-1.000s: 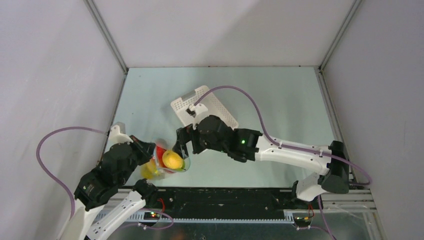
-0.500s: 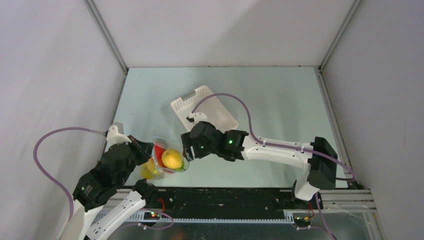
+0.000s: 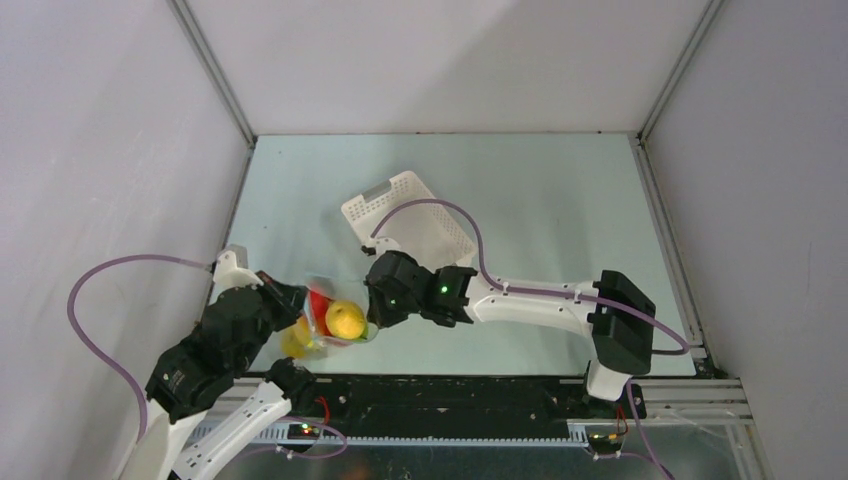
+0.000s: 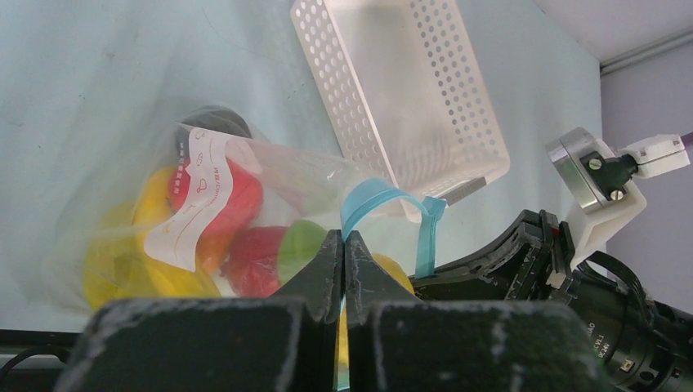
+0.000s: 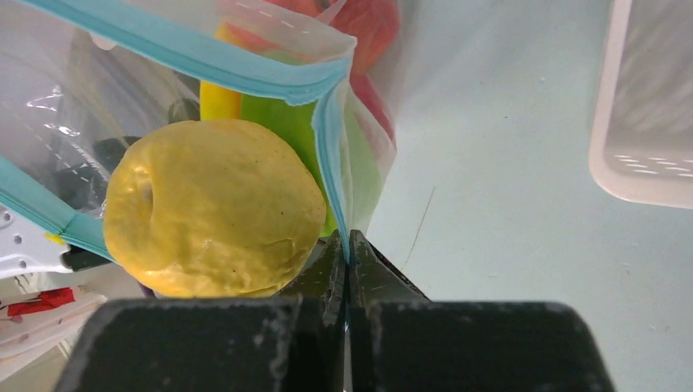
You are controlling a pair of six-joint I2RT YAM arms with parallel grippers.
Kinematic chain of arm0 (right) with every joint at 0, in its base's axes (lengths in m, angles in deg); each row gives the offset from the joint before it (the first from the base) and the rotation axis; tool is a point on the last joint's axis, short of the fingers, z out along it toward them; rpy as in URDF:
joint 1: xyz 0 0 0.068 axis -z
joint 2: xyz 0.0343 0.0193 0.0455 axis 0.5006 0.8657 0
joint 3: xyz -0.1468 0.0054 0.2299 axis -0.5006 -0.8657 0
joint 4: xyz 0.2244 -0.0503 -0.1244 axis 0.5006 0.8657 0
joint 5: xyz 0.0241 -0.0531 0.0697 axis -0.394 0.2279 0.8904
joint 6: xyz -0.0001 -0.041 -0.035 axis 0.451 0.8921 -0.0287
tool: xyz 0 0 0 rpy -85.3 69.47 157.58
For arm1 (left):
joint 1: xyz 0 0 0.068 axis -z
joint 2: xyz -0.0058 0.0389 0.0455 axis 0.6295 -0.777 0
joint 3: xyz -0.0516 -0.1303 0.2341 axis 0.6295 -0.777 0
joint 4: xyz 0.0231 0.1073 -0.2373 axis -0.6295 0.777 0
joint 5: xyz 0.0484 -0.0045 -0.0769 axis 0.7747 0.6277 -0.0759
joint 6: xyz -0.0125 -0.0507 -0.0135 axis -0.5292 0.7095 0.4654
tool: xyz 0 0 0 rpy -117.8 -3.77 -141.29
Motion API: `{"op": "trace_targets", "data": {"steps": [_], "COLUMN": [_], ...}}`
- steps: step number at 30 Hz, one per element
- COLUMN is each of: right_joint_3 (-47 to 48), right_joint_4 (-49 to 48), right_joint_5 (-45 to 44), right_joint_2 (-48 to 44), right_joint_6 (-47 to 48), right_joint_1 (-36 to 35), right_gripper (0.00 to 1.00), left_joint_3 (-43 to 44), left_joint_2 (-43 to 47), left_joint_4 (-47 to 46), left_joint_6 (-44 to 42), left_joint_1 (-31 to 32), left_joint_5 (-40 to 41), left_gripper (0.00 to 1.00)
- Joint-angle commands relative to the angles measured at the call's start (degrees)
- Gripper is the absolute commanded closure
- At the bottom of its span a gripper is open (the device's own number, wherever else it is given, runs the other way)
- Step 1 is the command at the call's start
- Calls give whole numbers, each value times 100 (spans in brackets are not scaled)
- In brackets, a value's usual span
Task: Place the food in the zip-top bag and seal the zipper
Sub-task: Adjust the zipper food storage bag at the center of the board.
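— What do we fail to see from the left wrist?
— The print on the label (image 4: 198, 208) of the bag (image 4: 270, 175) is too small for us to read, and the left gripper (image 4: 344, 238) covers the bag's near edge.
— And from the right wrist?
— The basket (image 5: 609, 106) is cut off at the picture's edge; the lemon (image 5: 214, 208) hides most of the food (image 5: 282, 122) behind it.

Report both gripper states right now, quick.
Left gripper: shut on the zipper of the bag.
Right gripper: shut on the zipper at a corner of the bag's mouth.
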Motion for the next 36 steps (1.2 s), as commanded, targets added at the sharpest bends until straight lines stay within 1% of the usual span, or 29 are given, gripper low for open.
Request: {"op": "trace_targets", "data": {"steps": [1, 4, 6, 12, 16, 23, 27, 30, 34, 36], "right_joint_3": [22, 43, 149, 666, 973, 1193, 1188, 1133, 1014, 906], "right_joint_4": [-252, -163, 62, 1259, 2015, 2744, 2755, 2575, 2315, 2145], "right_joint_5": [57, 58, 32, -263, -353, -541, -802, -535, -386, -335], "right_joint_2": [-396, -738, -899, -1176, -1318, -1762, -2020, -2069, -2039, -2057], "right_joint_6": [-29, -36, -25, 130, 288, 531, 522, 649, 609, 504], "right_joint_1": [-79, -66, -45, 28, 155, 301, 298, 288, 255, 241], "right_gripper": [100, 100, 100, 100, 100, 100, 100, 100, 100, 100], "left_joint_3": [93, 104, 131, 209, 458, 706, 805, 817, 740, 669], "left_joint_2": [-41, -170, -342, -610, -800, -928, -1084, -1249, -1479, -1616], "left_joint_4": [-268, -390, -485, -840, -747, -727, -817, -974, -1278, -1532], "left_joint_6": [-211, -355, -442, -661, -777, -966, -1127, -1181, -1223, -1284], "left_joint_1": [16, 8, 16, 14, 14, 14, 17, 13, 13, 14], "left_joint_5": [-246, -489, -632, -972, -874, -673, -774, -952, -1229, -1573], "left_gripper": [100, 100, 100, 100, 100, 100, 100, 100, 100, 100]}}
